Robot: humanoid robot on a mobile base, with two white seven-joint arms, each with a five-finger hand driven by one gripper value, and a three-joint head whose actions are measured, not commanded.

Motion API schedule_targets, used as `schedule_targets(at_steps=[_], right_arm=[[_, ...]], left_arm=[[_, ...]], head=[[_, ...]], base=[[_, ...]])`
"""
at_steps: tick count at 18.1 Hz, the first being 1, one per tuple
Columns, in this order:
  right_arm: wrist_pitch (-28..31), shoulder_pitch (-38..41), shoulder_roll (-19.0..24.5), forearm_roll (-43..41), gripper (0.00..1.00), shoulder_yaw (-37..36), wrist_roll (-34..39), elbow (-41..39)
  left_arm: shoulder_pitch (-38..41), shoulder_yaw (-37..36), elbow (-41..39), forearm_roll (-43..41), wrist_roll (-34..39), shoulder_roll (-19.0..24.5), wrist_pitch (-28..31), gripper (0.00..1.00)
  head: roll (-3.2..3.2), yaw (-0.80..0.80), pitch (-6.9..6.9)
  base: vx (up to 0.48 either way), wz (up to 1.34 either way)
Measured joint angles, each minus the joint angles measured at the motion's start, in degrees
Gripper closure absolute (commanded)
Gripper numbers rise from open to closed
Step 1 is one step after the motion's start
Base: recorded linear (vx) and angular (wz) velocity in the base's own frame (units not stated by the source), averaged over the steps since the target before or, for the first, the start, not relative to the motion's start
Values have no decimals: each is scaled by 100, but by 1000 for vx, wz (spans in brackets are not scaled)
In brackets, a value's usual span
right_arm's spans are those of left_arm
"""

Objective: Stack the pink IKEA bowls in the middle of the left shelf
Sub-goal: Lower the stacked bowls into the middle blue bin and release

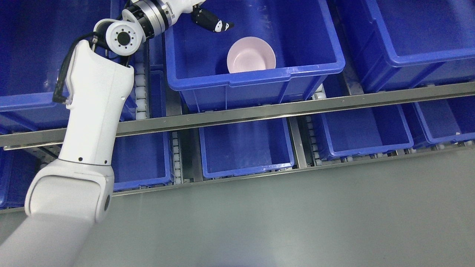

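A pink bowl (pixel 251 55) stands upright in a blue bin (pixel 256 76) on the upper shelf level, near the bin's front wall. My left arm (pixel 96 111) reaches up from the lower left. Its hand (pixel 212 21) is over the back left part of the same bin, up and to the left of the bowl and apart from it. Most of the hand is cut off by the top edge of the picture. Nothing shows in it. The right arm is out of view.
More blue bins stand at the left (pixel 29 55) and right (pixel 408 33) on the same level, and several in the row below (pixel 245 148). A metal rail (pixel 297 107) runs across in front of the upper bins. Grey floor (pixel 297 222) fills the bottom.
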Motion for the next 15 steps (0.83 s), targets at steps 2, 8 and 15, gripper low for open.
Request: schedule_targets(at_steps=[2,8,15], right_arm=[[0,0,0,0,0,0,0,0],[0,-1,0,0,0,0,-33,0],[0,0,0,0,0,0,-4,0]], left_arm=[[37,252,30,73,558,-91,194,1],[318,839,-115,2070,2975,-251,1266,0],[1160,931,-975,3153,3597,-353,2023,0]], head=[[0,0,0],[0,0,0],[0,0,0]], base=[[33,-27],[20,-13],[2,0]])
